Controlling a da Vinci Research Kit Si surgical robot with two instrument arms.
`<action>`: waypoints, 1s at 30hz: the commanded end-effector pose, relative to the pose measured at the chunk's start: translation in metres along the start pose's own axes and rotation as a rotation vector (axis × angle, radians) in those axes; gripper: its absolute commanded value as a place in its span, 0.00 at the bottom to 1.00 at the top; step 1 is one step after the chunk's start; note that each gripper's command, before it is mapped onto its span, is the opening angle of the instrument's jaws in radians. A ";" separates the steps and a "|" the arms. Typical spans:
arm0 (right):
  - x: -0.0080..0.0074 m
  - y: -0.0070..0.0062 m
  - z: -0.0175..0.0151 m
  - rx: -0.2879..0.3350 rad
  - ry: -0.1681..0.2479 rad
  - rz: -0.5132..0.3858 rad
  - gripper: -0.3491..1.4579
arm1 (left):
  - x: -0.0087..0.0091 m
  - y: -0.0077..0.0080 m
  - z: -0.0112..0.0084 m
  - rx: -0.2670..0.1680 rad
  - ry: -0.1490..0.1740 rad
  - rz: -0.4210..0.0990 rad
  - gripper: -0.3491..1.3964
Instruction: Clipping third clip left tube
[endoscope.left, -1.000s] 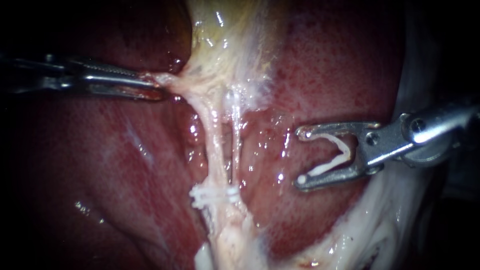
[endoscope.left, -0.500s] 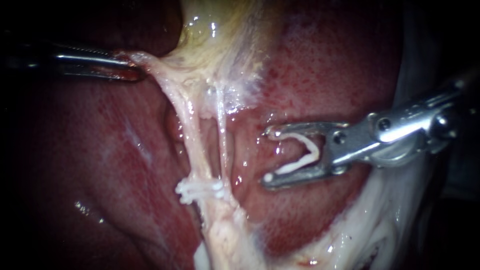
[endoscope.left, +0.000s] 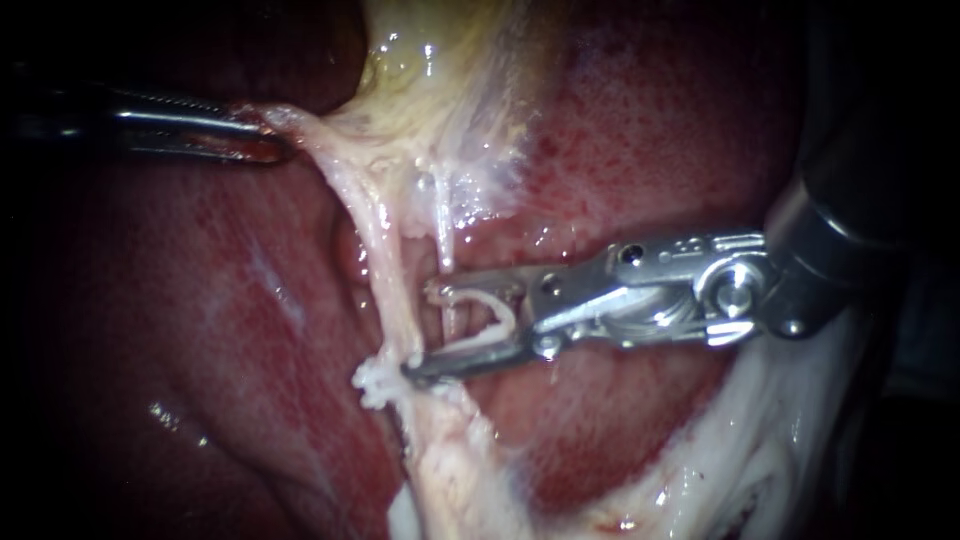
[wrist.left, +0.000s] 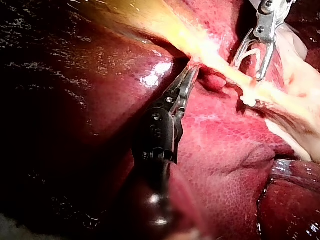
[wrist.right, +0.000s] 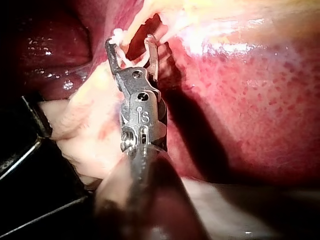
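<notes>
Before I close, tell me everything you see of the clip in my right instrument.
The white clip looks plastic, an open V with its bend toward the shaft. Each arm lies along one jaw of the right instrument, whose jaws stand apart. The thin tube crosses its open mouth; its tips end beside the thicker left tube, the lower one next to the clips already placed.

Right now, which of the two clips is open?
The clip in the right instrument, spread in a U; the other clip sits closed on the tube.
</notes>
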 end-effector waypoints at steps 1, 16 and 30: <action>-0.0003 0.0003 -0.0001 0.003 0.000 0.007 0.47 | 0.0000 0.0000 0.0000 0.000 0.000 0.000 0.00; 0.0001 0.0016 0.0013 0.128 0.104 0.103 0.47 | -0.0001 0.0000 0.0001 0.000 0.000 0.001 0.00; 0.0028 0.0007 0.0052 0.195 0.179 0.136 0.47 | -0.0001 0.0000 0.0002 0.001 0.000 0.001 0.00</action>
